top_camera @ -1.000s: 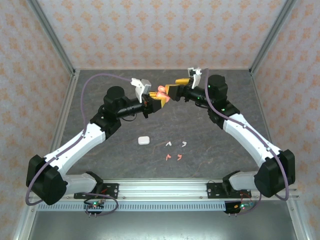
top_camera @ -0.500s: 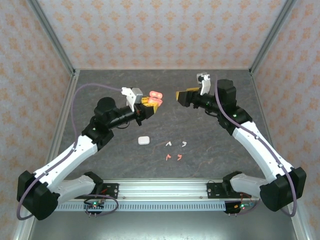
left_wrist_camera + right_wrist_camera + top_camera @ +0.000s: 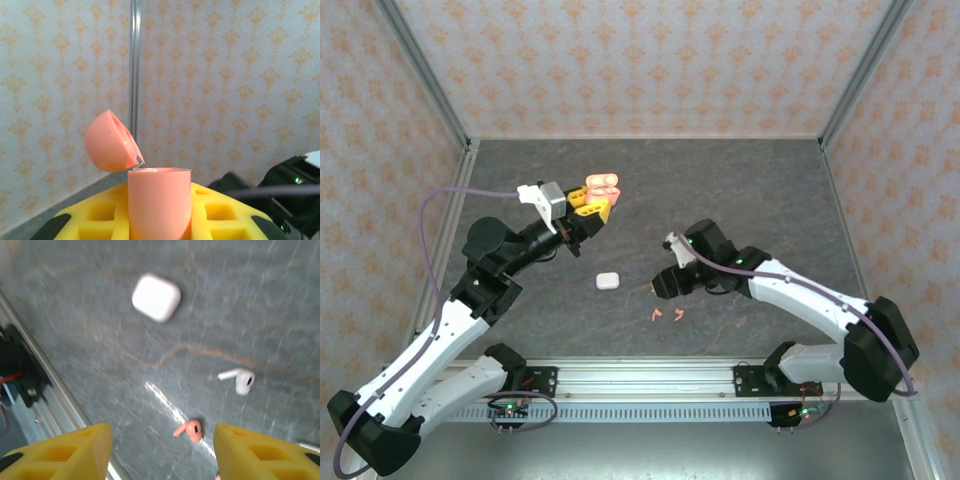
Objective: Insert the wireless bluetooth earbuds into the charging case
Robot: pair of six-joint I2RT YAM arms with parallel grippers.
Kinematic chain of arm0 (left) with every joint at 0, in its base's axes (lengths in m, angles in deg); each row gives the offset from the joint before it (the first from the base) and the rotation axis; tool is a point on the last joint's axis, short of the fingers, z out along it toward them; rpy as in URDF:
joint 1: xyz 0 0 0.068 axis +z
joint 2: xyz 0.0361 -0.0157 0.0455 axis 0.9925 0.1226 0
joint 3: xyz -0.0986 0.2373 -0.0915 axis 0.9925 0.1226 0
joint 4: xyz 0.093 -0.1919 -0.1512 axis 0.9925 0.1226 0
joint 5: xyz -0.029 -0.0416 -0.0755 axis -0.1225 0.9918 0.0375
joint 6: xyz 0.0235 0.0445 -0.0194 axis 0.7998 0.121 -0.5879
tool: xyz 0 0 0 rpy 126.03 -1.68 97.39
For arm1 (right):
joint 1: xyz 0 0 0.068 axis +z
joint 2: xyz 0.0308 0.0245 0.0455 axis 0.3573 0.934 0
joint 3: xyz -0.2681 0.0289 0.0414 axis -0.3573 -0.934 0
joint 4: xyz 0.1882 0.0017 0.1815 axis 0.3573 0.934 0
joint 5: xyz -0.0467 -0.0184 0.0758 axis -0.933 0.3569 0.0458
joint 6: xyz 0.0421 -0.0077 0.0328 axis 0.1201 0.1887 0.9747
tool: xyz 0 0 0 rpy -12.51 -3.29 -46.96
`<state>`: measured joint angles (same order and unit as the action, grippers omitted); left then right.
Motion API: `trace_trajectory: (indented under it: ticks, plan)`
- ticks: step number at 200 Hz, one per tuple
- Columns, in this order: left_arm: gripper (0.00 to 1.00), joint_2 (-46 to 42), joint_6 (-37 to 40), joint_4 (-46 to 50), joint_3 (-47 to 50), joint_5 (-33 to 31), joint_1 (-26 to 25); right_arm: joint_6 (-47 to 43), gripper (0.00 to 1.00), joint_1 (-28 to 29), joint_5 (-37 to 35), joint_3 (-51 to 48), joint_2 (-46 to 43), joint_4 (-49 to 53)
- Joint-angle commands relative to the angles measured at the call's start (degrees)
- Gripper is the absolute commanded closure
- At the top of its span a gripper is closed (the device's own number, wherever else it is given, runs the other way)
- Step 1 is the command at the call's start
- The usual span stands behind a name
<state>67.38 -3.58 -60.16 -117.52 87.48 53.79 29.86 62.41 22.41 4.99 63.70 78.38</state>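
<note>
My left gripper is shut on a coral-pink charging case, held up in the air at the back left. In the left wrist view the case stands upright between the yellow fingers, its lid hinged open. My right gripper is low over the table by the earbuds and open. A pink earbud lies on the table between its fingers, untouched. A white earbud lies just beyond. Two pink earbuds lie close in front of the gripper.
A closed white case lies on the grey table left of the right gripper. The metal rail runs along the near edge. Patterned walls enclose the other three sides.
The left arm drew back to the left with the open pink case. The right arm swung away from the case down to the earbuds on the table, its jaws narrowing.
</note>
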Motion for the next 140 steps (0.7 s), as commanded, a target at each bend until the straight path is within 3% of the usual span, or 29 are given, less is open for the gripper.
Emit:
trace_trajectory:
  ticks: [1,70,140]
  plan:
    - [1.0,-0.5,1.5,-1.9,0.8,-1.6,-0.3,-6.2,0.45,2.2,-1.4,0.8,3.8,2.8]
    - [1.0,0.6,2.0,0.3,-1.0,-2.1,-0.3,-13.9,0.55,9.0,-8.5,10.7,20.9,8.0]
    - [1.0,1.6,2.3,1.7,-2.3,-1.8,-0.3,-14.0,0.58,9.4,-9.7,13.5,26.9,10.5]
